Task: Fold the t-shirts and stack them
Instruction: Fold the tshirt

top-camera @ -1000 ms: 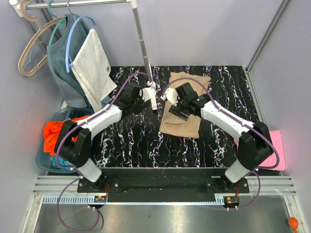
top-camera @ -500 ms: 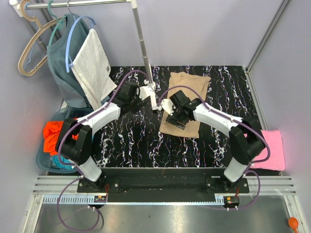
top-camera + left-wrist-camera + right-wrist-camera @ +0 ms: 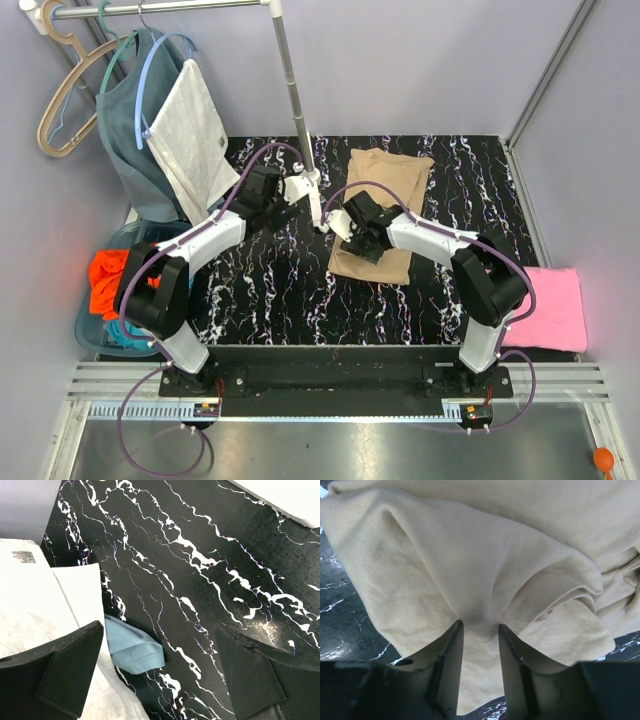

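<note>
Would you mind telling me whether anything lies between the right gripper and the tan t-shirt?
Nothing visible does: the right gripper sits on the tan t-shirt, with a fold of its cloth pinched between the fingers.

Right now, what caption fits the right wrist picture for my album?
Right gripper pinches a fold of the tan t-shirt on the black table.

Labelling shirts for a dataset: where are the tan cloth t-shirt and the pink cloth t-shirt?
tan cloth t-shirt (image 3: 390, 168), top external view, its far end.
pink cloth t-shirt (image 3: 560, 308), top external view, its middle.
</note>
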